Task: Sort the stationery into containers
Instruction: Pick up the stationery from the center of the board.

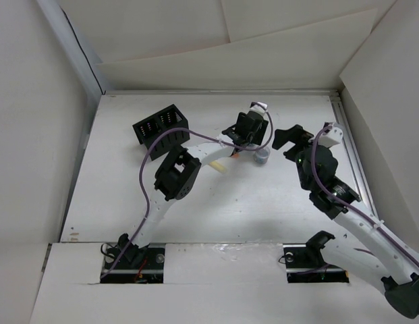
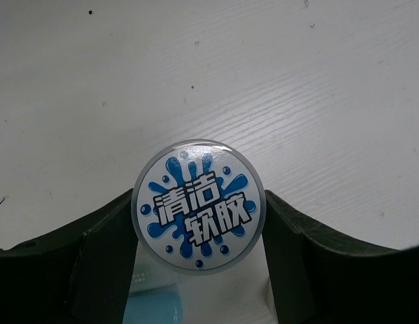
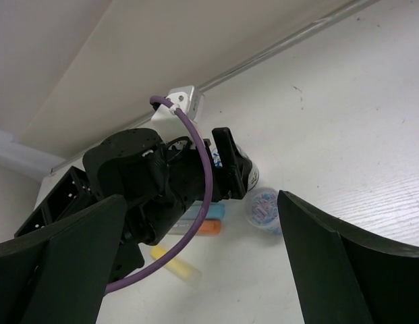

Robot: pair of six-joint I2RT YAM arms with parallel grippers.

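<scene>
Grasp of the small round bluish-white tub with a blue splash label (image 2: pixel 198 206) is judged to be the step in hand; the tub is seen standing on the white grained table (image 2: pixel 317 101), well apart from the black slotted plastic organiser box (image 1: pixel 162 126) at the far left. The left gripper (image 2: pixel 199 201) is set partly closed around the tub, with one dark finger (image 2: pixel 101 260) at each side of the lid; whether the pads actually press it cannot be told. The right gripper (image 1: pixel 289 140) is held wide open and empty nearby. A small orange bar (image 3: pixel 209 227) and a pale yellow bar (image 3: pixel 177 264) are seen lying beside the left arm, not yet sorted. Slippage is judged the chief risk; the rounded wall offers little purchase, so the tub could be squirted out or tipped by an off-centre pinch; a knock between the two close arms could also be caused during the carry.
</scene>
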